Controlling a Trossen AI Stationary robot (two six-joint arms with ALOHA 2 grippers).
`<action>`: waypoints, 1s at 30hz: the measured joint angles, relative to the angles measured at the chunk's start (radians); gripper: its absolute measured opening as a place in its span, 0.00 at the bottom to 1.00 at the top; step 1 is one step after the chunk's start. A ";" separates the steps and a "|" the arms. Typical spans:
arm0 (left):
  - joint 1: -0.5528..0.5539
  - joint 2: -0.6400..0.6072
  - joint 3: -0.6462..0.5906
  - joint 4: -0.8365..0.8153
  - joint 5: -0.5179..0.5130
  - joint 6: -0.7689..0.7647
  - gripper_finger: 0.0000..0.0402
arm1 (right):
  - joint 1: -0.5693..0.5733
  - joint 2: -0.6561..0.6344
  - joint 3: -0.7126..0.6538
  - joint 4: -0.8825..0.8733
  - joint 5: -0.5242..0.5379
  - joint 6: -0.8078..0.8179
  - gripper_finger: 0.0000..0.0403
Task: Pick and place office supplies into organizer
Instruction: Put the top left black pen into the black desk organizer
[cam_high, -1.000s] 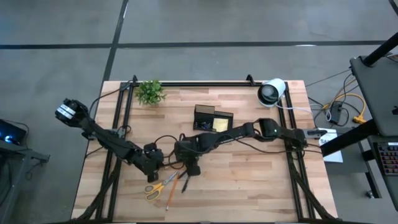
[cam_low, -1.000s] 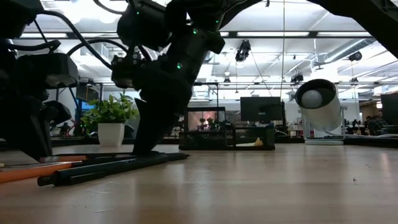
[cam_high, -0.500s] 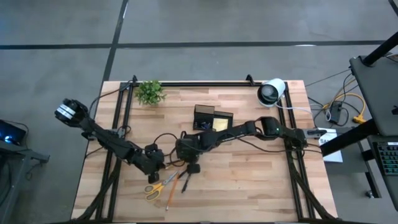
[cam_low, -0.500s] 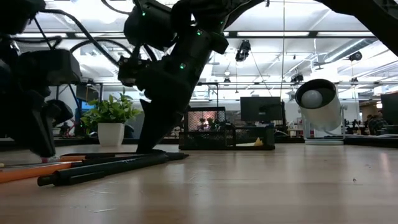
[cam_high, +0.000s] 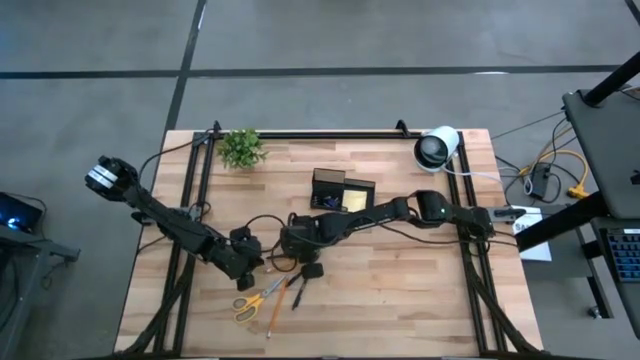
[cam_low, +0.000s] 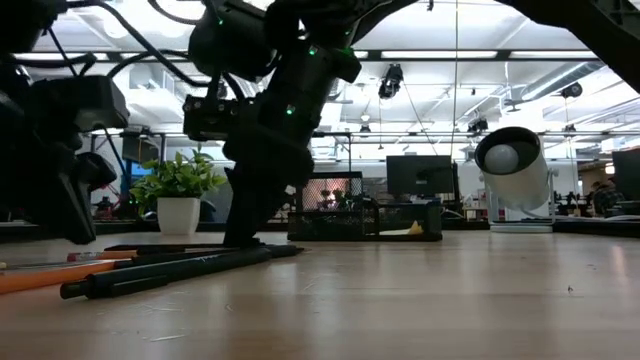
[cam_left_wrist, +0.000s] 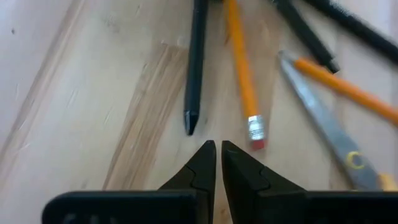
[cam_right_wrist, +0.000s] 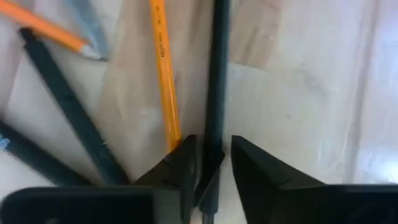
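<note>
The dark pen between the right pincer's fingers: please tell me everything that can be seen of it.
The dark pen is a slim, straight, matte black stick, plastic by its look. It lies flat on the light wooden table, running away from the right pincer, whose fingers stand on either side of its near end, not yet pressed shut. An orange pencil lies close beside it, almost parallel. Its far end is out of view.

We count one organizer (cam_high: 342, 190) with two compartments, one plant (cam_high: 241, 148), one white-and-black lamp (cam_high: 436, 148). Below the organizer: one pair of scissors (cam_high: 252, 299), two orange pencils (cam_left_wrist: 241, 68), at least three dark pens (cam_left_wrist: 196, 62). Two grippers below the organizer.
</note>
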 joint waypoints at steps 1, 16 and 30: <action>0.000 0.007 0.000 0.002 -0.001 0.000 0.03 | 0.004 -0.001 0.000 -0.001 -0.002 -0.009 0.27; 0.000 0.028 0.005 0.017 -0.003 -0.002 0.03 | 0.035 -0.018 0.012 -0.087 -0.060 -0.075 0.53; 0.000 0.027 0.005 0.045 -0.003 -0.003 0.03 | 0.056 -0.014 0.002 -0.073 -0.138 0.009 0.54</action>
